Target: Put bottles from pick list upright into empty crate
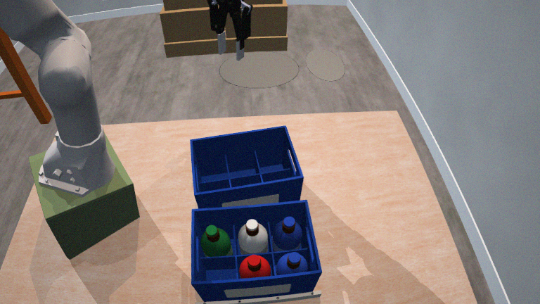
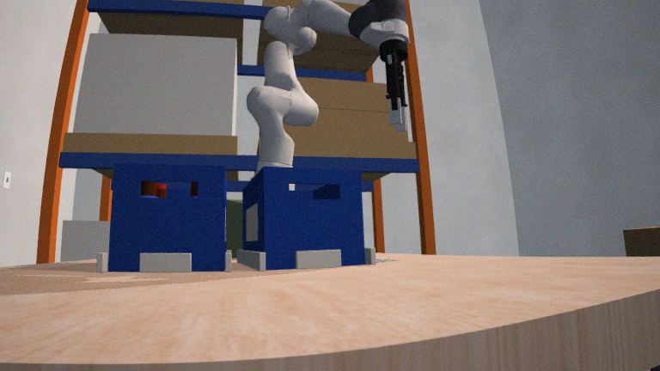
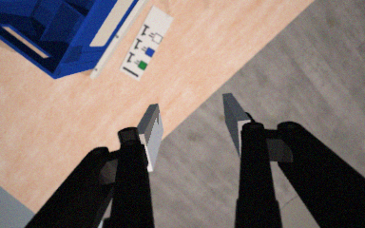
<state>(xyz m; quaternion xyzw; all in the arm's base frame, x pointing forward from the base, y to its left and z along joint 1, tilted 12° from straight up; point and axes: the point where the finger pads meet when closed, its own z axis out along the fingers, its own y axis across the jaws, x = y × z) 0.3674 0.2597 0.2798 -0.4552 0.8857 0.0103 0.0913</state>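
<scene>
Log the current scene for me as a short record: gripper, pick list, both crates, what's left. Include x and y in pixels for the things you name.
fingers: apart, nothing between them (image 1: 230,52) (image 2: 398,124) (image 3: 192,130)
pick list (image 3: 146,43): one green, one blue, one white
empty crate (image 1: 248,187) (image 2: 314,230) (image 3: 76,57): no bottles
full crate (image 1: 254,206) (image 2: 168,226): green bottle (image 1: 215,243), white bottle (image 1: 252,240), red bottle (image 1: 254,271), two blue bottles (image 1: 287,236); one compartment vacant
remaining: all three ordered bottles
</scene>
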